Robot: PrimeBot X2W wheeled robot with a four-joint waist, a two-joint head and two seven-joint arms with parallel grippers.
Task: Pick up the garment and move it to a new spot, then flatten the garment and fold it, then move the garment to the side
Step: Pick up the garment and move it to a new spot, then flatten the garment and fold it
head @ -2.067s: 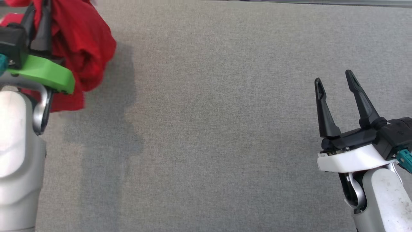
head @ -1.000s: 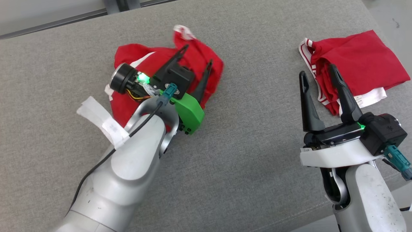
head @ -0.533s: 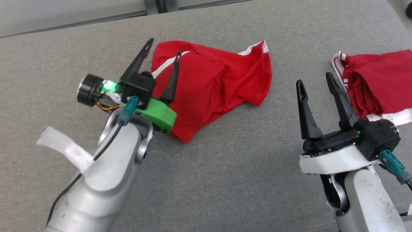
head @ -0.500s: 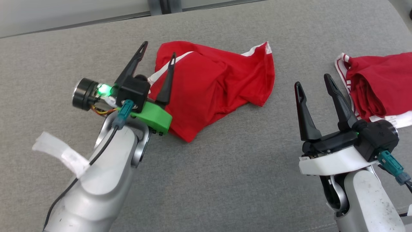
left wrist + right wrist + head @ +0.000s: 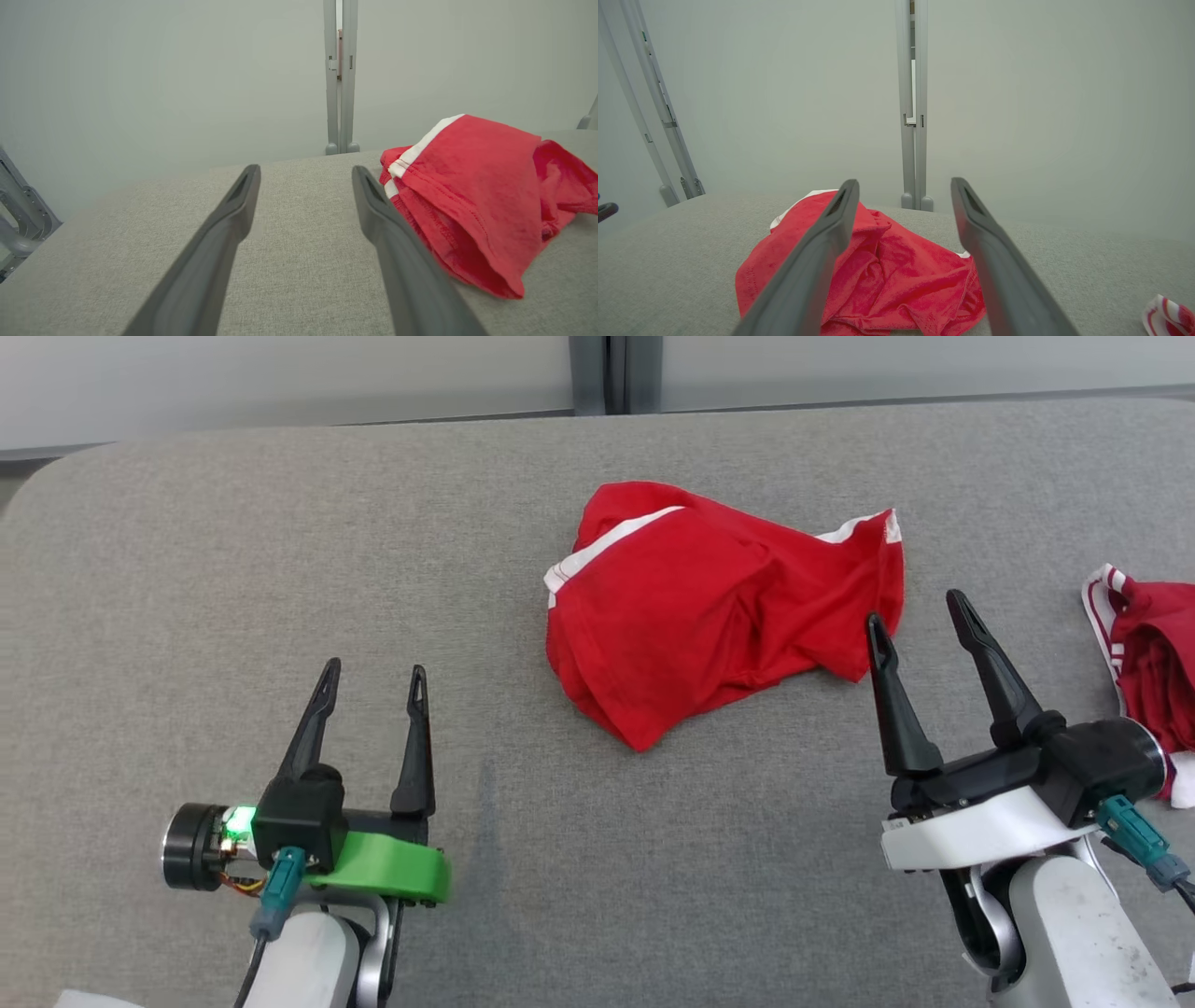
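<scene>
Lying crumpled at frame ctr on your grey tabletop (image 5: 280,569) was the red garment (image 5: 709,616); left end effector (image 5: 373,667) & right end effector (image 5: 913,605) were both released, empty.

Two red garments (image 5: 719,616) (image 5: 1153,681), one grey surface (image 5: 280,569)

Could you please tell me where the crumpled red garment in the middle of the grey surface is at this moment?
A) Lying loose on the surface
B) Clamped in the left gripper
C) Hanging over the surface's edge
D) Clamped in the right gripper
A: the red garment lies crumpled on the grey surface, while the left gripper and right gripper are both open and grip nothing.
</scene>
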